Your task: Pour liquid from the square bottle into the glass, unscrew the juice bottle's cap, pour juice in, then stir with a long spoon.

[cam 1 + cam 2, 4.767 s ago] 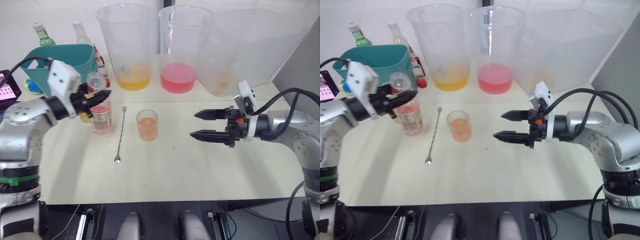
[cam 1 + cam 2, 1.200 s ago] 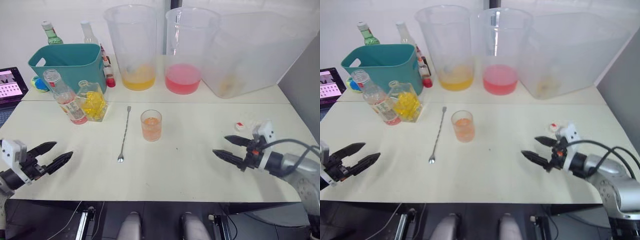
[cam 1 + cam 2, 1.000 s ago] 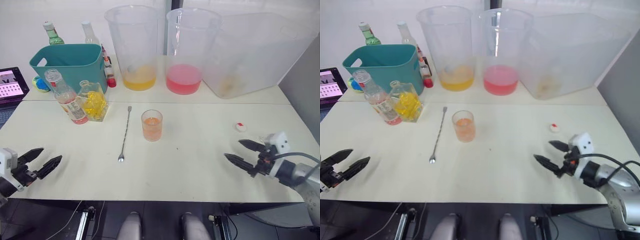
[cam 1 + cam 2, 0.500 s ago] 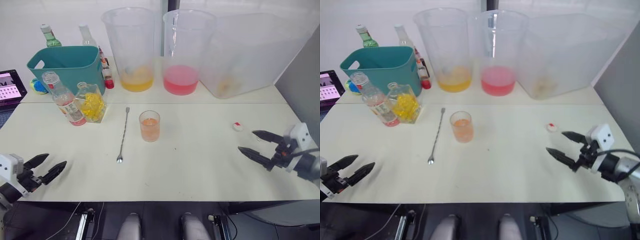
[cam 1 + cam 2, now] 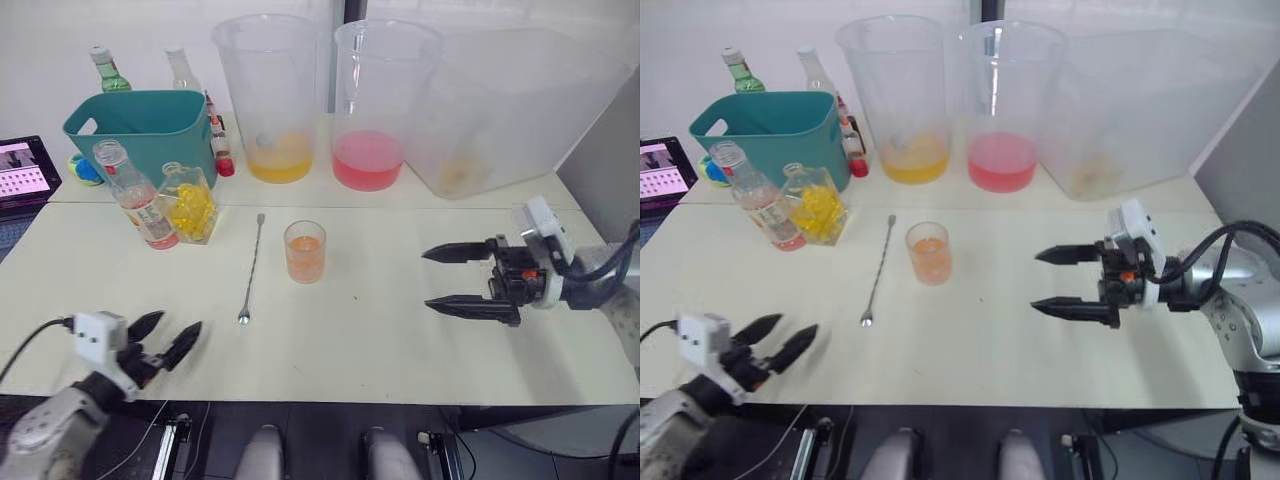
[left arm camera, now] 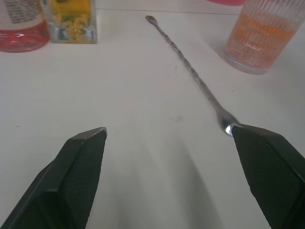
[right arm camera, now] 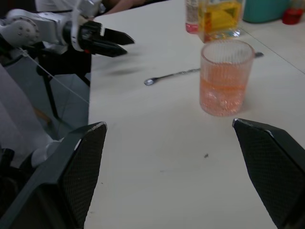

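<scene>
From the lower right corner the right gripper [image 5: 448,277] has swung up toward mid-frame right, while the left gripper [image 5: 166,338] has edged in from the lower left.

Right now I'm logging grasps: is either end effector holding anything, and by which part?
Nothing is held. The left end effector and right end effector are both open and empty.

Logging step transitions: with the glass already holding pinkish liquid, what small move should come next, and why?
Probably the left gripper, open, advances to the long spoon, lying untouched beside the filled glass; its bowl end already sits near one finger in the left wrist view. Only stirring remains.
</scene>
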`<action>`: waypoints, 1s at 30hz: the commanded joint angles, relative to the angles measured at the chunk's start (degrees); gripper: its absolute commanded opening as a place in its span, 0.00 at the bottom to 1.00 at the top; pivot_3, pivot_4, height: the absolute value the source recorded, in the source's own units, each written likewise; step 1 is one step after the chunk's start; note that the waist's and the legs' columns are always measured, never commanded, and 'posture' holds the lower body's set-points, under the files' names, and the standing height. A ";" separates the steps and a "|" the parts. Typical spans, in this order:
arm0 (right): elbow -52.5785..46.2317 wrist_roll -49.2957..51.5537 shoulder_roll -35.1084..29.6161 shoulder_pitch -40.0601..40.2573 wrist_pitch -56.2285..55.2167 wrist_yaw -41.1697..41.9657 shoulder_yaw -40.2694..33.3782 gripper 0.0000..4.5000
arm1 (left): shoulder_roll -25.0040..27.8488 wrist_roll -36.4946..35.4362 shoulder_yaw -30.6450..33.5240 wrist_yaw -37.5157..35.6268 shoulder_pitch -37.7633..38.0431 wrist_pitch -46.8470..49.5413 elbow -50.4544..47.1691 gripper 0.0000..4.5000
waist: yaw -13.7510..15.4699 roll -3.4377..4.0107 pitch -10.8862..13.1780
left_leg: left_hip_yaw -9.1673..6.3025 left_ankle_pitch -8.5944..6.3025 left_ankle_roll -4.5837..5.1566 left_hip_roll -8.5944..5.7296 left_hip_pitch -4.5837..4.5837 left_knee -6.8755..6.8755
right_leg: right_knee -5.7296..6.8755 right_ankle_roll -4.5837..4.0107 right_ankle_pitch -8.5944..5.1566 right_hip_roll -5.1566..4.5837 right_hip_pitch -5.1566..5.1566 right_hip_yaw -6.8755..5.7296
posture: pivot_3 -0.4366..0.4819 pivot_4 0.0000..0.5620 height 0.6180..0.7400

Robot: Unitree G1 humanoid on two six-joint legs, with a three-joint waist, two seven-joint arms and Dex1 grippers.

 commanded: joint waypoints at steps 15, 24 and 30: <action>-7.26 4.40 -0.87 0.78 3.15 -2.62 -4.10 1.00 | -10.40 14.38 -20.09 30.95 -24.47 19.11 -0.27 0.98 | 0.13 0.00 -0.04 | -0.01 -0.02 0.03 -0.07 -0.05 0.08 | 0.01 0.01 0.01 0.00 -0.01 0.00 | 0.48 0.27 1.00; -9.54 4.67 -1.33 4.23 3.31 -5.09 -7.05 1.00 | -13.61 18.68 -23.63 31.39 -30.10 19.74 10.94 0.79 | 0.27 0.11 -0.11 | -0.03 -0.02 0.03 -0.11 -0.04 0.08 | 0.00 0.02 0.01 -0.02 0.02 0.00 | 0.48 0.27 1.00; -8.63 3.71 -2.29 5.15 2.27 -4.13 -7.33 1.00 | -14.20 20.44 -23.27 31.16 -30.83 18.92 13.10 0.35 | 1.28 0.22 -0.18 | -0.02 -0.01 0.02 -0.18 -0.07 0.16 | -0.04 0.07 0.02 -0.09 0.06 0.01 | 0.48 0.27 1.00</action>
